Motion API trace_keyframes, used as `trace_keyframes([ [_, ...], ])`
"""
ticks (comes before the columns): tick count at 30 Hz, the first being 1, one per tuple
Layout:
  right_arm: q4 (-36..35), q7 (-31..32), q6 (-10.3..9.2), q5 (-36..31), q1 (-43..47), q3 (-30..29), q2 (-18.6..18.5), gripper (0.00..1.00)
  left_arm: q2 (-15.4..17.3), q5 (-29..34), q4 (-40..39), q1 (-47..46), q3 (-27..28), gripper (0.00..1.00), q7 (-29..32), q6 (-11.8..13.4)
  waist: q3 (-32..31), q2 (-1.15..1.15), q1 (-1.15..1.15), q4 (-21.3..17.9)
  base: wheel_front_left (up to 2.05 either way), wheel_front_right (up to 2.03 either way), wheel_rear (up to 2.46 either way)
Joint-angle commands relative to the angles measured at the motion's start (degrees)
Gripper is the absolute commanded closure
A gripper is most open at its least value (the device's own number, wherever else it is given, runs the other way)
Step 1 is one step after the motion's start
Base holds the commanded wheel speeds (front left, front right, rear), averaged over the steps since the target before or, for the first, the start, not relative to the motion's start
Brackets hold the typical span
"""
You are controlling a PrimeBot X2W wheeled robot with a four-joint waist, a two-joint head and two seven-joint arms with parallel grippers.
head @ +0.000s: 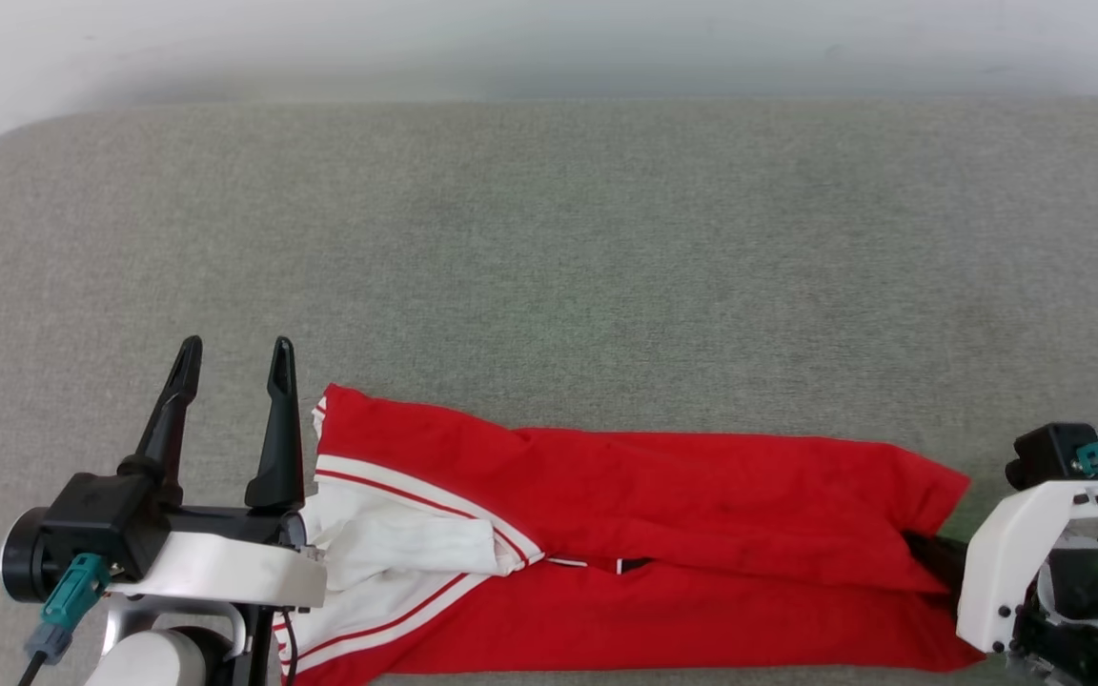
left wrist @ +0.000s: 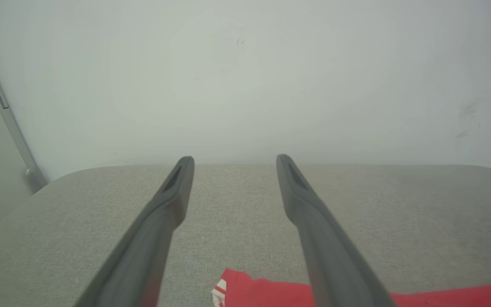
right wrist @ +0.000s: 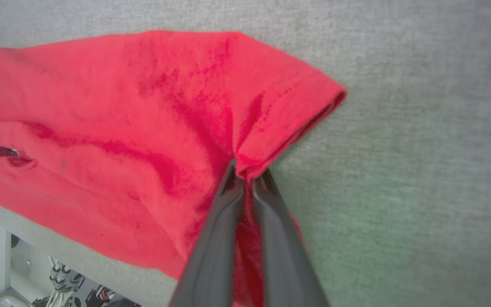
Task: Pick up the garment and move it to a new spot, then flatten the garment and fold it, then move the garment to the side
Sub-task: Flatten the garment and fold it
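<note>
Folding looked partly done: the shirt (head: 663,534) lay doubled lengthwise along the pad's (head: 549,238) near edge. The left gripper (head: 234,353) sat spread and empty beside the sleeves; the right gripper (right wrist: 245,170) was clamped on the hem end. Further folds and the sideways move seemingly remained.

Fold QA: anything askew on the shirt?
Yes. The garment has its white sleeve crumpled, not flat, beside the open left pincer. The right pincer is shut on the hem corner, puckering it.
</note>
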Motion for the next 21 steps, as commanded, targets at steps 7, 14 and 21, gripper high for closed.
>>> trace_keyframes([
  [7,0.0,-0.5,0.06,-0.5,-3.2,-1.8,-2.9,1.00,0.6,0.4,-1.1,2.2,0.7,0.00,0.0,1.4,-2.9,0.00,0.00,-2.6,0.00,0.00,0.00],
  [14,2.1,0.1,0.06,-1.3,-2.9,-9.0,-5.0,1.00,1.3,1.0,-2.4,4.3,1.0,0.00,0.1,2.6,-4.5,0.00,0.00,-4.7,0.00,0.00,0.00],
  [21,1.7,4.9,0.07,-1.2,-2.4,-17.9,-3.2,1.00,1.7,1.2,-3.1,4.7,0.6,0.00,0.7,3.0,-4.3,0.00,0.00,-5.9,0.00,0.00,0.00],
])
